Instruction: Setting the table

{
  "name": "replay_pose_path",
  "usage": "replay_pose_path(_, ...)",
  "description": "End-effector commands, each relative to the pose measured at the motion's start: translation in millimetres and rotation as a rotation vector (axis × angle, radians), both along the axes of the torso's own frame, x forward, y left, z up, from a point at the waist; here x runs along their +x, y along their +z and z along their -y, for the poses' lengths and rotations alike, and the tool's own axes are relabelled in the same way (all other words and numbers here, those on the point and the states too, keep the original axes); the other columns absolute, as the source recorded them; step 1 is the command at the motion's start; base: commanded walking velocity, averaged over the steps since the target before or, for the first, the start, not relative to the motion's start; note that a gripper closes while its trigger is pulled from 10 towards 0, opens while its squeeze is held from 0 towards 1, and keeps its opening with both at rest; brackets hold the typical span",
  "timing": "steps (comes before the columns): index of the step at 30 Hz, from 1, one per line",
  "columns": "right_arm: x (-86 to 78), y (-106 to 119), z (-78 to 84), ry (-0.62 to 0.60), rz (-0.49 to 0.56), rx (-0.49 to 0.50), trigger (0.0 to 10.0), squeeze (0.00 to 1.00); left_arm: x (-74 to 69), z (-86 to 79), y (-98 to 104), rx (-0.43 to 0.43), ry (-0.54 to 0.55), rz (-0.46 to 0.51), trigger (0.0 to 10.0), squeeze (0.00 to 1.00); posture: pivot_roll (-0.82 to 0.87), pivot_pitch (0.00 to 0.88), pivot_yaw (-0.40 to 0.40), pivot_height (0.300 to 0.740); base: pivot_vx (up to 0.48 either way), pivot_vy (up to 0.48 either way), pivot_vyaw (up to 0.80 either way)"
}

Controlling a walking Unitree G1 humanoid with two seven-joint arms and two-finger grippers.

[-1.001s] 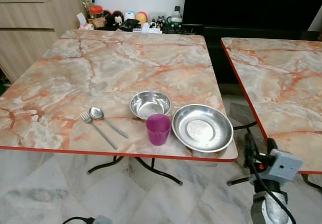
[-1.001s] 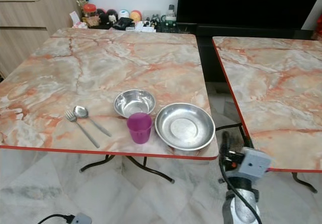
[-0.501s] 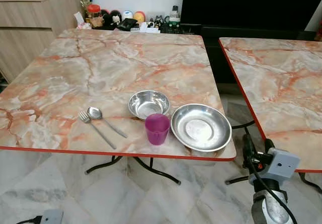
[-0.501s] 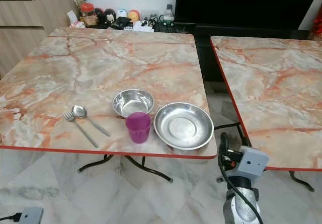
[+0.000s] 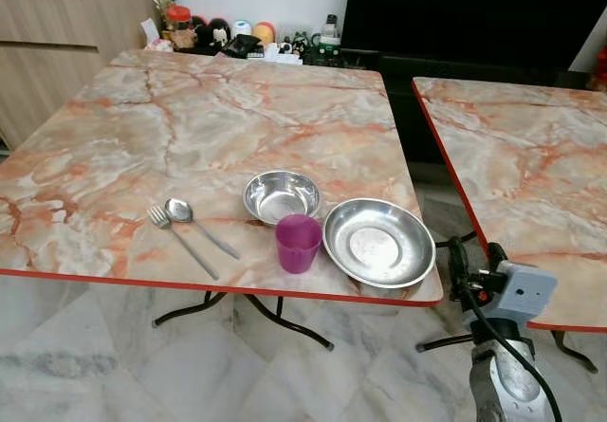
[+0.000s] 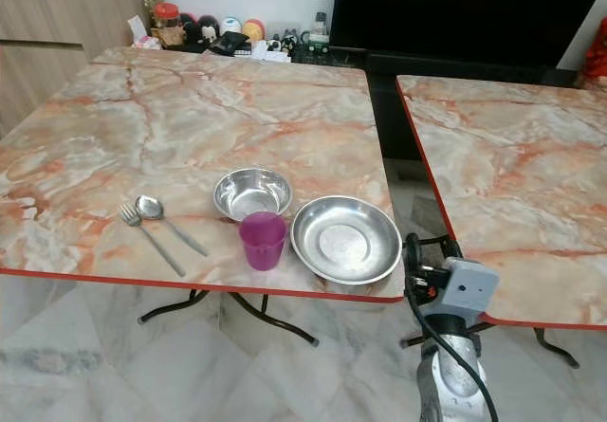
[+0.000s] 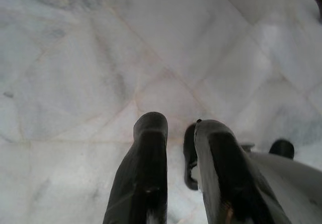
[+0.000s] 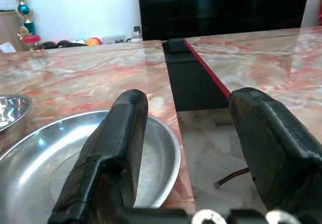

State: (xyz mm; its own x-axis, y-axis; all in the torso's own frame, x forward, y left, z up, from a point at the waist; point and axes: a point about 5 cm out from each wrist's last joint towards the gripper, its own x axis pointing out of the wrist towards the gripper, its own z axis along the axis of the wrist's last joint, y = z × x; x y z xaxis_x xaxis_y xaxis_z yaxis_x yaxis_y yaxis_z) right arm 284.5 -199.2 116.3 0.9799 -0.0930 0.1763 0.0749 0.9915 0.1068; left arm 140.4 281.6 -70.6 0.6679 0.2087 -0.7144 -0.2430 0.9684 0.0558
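The right gripper point(image 8: 186, 148) hangs just off the near right corner of the marble-patterned table point(image 5: 190, 128), its two black fingers point(image 8: 113, 143) spread wide apart and holding nothing. Just to its left, almost at the fingertips, lies the wide steel plate point(image 5: 379, 242), close to the table's red edge. Beyond the plate on the gripper's left sits the smaller steel bowl point(image 5: 282, 195), and the purple cup point(image 5: 298, 243) stands upright just in front of that bowl, beside the plate's rim. Farther left, well apart from the gripper, a fork point(image 5: 180, 241) and a spoon point(image 5: 197, 225) lie side by side on the tabletop. To the gripper's right a second marble table point(image 5: 531, 166) stands across a narrow gap, so the arm sits between the two table edges. Far beyond, small toys and jars point(image 5: 237, 35) line a shelf to the left of a dark screen point(image 5: 474, 9), next to a wooden cabinet point(image 5: 57, 52). The left gripper point(image 7: 176, 148) points down at the pale marble floor point(image 7: 100, 58), its fingers nearly together, a narrow gap between them.
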Motion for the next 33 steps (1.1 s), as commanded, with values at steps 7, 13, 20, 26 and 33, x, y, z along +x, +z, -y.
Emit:
replay_pose_path(7, -4.2, -6, 4.2, -0.010, -0.021, 0.005, 10.0, 0.00, 4.1, -10.9, 6, 0.011, 0.022, 0.018, 10.0, 0.00, 0.02, 0.018, -0.071, 0.740, 0.000, 0.000, 0.00)
replay_pose_path(13, -5.0, -7, -2.0, 0.005, -0.018, 0.008, 10.0, 0.00, 12.9, -7.3, 8, 0.005, 0.022, 0.038, 10.0, 0.00, 0.02, 0.010, -0.065, 0.740, 0.124, 0.000, 0.00)
replay_pose_path(20, -6.0, -7, -1.9, 0.003, -0.016, 0.008, 10.0, 0.00, 13.7, -2.3, 6, -0.004, 0.005, 0.031, 10.0, 0.00, 0.01, 0.008, -0.057, 0.740, 0.266, 0.000, 0.00)
replay_pose_path(26, -6.5, -7, -6.0, 0.014, -0.016, 0.010, 10.0, 0.00, 13.1, -3.0, 6, 0.002, -0.002, 0.025, 10.0, 0.00, 0.02, 0.026, -0.058, 0.740, 0.293, 0.000, 0.00)
replay_pose_path(33, -9.9, -9, -8.9, 0.021, -0.026, 0.000, 10.0, 0.00, 13.2, -1.7, 6, 0.000, -0.015, 0.021, 10.0, 0.00, 0.02, 0.053, -0.058, 0.740, 0.156, 0.000, 0.00)
